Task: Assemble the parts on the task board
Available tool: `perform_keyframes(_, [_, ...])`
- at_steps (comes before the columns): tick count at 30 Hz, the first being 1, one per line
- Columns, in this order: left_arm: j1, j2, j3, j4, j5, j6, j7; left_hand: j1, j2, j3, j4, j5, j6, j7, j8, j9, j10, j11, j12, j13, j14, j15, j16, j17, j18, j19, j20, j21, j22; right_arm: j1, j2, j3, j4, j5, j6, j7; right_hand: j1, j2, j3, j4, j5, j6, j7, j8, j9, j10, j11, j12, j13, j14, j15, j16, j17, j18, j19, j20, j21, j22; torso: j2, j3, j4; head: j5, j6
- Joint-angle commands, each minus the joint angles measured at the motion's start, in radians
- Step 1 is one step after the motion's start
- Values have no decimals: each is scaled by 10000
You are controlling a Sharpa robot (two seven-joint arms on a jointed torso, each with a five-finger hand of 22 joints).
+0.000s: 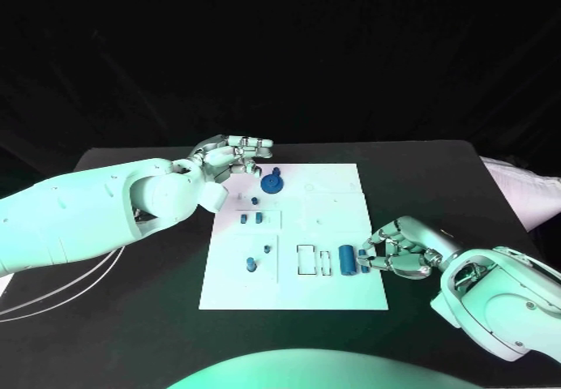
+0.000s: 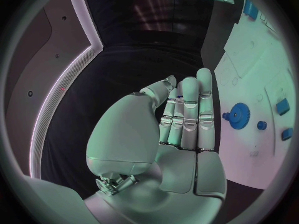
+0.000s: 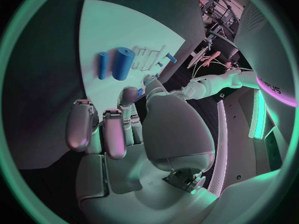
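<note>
Head view: right hand nearing the blue cylinders, fingers curled, empty.
Left hand released at board's ten o'clock; next likely calls for pinching one.

Robotics lab or test cell, staged for recording: black worktop backed by black curtain, nothing domestic around. White task board with outlined slots and small blue parts sits mid-worktop like a benchmark fixture. Right wrist view shows glowing light strips and cabled equipment beyond the worktop.
</note>
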Motion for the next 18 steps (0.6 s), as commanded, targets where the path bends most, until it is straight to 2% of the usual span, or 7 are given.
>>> perform_keyframes(1, [-18, 28, -1, 3, -61, 143, 123, 15, 93, -52, 18, 62, -58, -1, 29, -16, -86, 17, 36, 14, -80, 21, 43, -10, 30, -29, 74, -53, -15, -66, -13, -1, 21, 204, 24, -1208, -37, 157, -289, 220, 124, -120, 16, 101, 23, 172, 44, 774, 969, 711, 45, 210, 812, -64, 15, 59, 53, 46, -67, -16, -118, -25, -16])
perform_keyframes(5, [-31, 57, -6, -11, -61, 139, 112, 15, 93, -52, 18, 62, -58, -1, 29, -16, -86, 17, 36, 14, -80, 21, 43, -10, 30, -29, 74, -53, -15, -109, 119, -14, -106, -184, 73, -1469, 7, 242, -627, 546, 228, -259, 46, 226, 35, 364, 75, 1547, 1977, 749, 83, 380, 1108, -64, -2, 95, 70, 71, -86, -34, -89, -79, -17])
perform_keyframes(8, [-36, 74, -9, -16, -61, 145, 108, 15, 93, -52, 18, 62, -58, -1, 29, -16, -86, 17, 36, 14, -80, 21, 43, -10, 30, -29, 74, -53, -15, -125, 286, -28, -228, -344, 149, -1555, 61, 289, -709, 614, 239, -286, 53, 272, 41, 482, 82, 1832, 2351, 763, 90, 431, 1201, -63, -6, 103, 74, 75, -84, -47, -55, -100, -24])
perform_keyframes(12, [-41, 68, -12, -9, -62, 143, 111, 15, 93, -52, 18, 62, -58, -1, 29, -16, -86, 17, 36, 14, -80, 21, 43, -10, 30, -29, 74, -53, -15, -154, 559, -42, -385, -579, 102, -1612, 95, 348, -814, 677, 261, -297, 54, 334, 52, 567, 87, 2060, 2656, 769, 96, 461, 1252, -62, -10, 112, 79, 83, -86, -41, -18, -96, -64])
perform_keyframes(18, [-47, 41, -18, -6, -62, 143, 113, 15, 93, -52, 18, 62, -58, -1, 29, -16, -86, 17, 36, 14, -80, 21, 43, -10, 30, -29, 74, -53, -15, -176, 868, -49, -453, -970, -70, -1623, 119, 380, -917, 696, 308, -301, 51, 391, 62, 672, 86, 2290, 2959, 784, 98, 510, 1342, -74, 27, 116, 113, 149, -88, -46, -32, -81, -103])
